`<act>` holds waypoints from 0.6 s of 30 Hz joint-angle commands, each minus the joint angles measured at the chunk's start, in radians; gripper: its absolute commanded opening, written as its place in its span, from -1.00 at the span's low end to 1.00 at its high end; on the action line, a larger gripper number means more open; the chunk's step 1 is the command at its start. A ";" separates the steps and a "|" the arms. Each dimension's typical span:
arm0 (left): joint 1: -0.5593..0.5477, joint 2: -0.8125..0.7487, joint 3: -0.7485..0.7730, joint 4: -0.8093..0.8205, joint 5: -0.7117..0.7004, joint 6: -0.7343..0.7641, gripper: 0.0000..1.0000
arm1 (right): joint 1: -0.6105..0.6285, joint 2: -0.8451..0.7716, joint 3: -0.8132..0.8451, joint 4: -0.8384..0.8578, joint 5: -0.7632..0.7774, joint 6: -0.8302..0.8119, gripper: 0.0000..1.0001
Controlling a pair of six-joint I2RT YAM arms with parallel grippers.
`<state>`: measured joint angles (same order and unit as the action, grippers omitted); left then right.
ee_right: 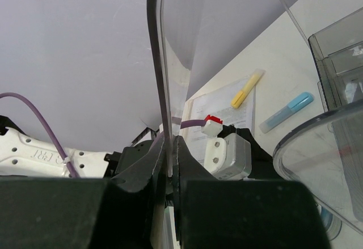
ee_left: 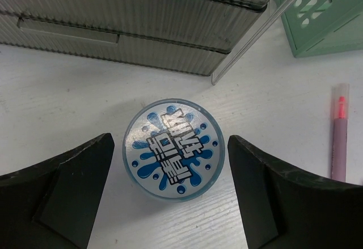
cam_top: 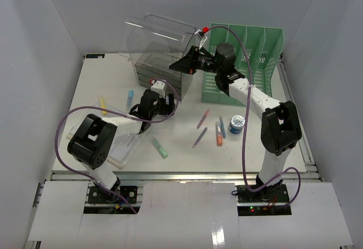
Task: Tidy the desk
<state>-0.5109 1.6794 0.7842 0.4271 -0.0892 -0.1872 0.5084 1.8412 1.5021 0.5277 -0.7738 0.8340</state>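
The left gripper [cam_top: 146, 110] hangs wide open, its two black fingers [ee_left: 62, 198] on either side of a round tin [ee_left: 170, 150] with a blue splash lid. There is a gap on both sides and neither finger touches it. The tin sits just in front of the clear drawer box [cam_top: 157, 72].

The right gripper [ee_right: 169, 167] is pinched tight on the edge of a clear plastic cover [ee_right: 160, 62]. The sheet rises straight up from between the closed fingers, and the cover stands above the drawer box.

The desk [cam_top: 187, 155] is a broad white tabletop with an aluminium rail along its near edge, and the drawer box sits toward its back. Right of the box is a green file rack [cam_top: 245, 62]. Pens lie loose in front of the box and to its right, near a second round tin [cam_top: 236, 124]. A yellow highlighter [cam_top: 103, 104] and a blue highlighter [cam_top: 130, 97] lie left of the box. A green highlighter [cam_top: 159, 147] and a sleeve of papers [cam_top: 122, 142] lie well in front of it.

The left arm is folded low, its forearm stretched toward the box and its wrist pointing forward and slightly down. The right arm has its elbow raised and reaches back and left across the front of the rack to the cover.
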 commanded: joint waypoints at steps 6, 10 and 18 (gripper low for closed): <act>-0.006 0.026 0.043 0.021 0.012 0.014 0.62 | -0.002 -0.039 0.001 0.083 -0.030 0.027 -0.85; -0.006 0.036 0.052 0.015 -0.008 -0.011 -0.01 | -0.002 -0.044 -0.001 0.083 -0.030 0.028 -0.85; -0.005 -0.083 0.014 -0.009 -0.014 -0.121 -1.00 | -0.002 -0.051 -0.002 0.084 -0.032 0.030 -0.85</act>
<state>-0.5129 1.7152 0.8146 0.4387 -0.0957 -0.2115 0.5076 1.8412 1.4937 0.5361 -0.7768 0.8360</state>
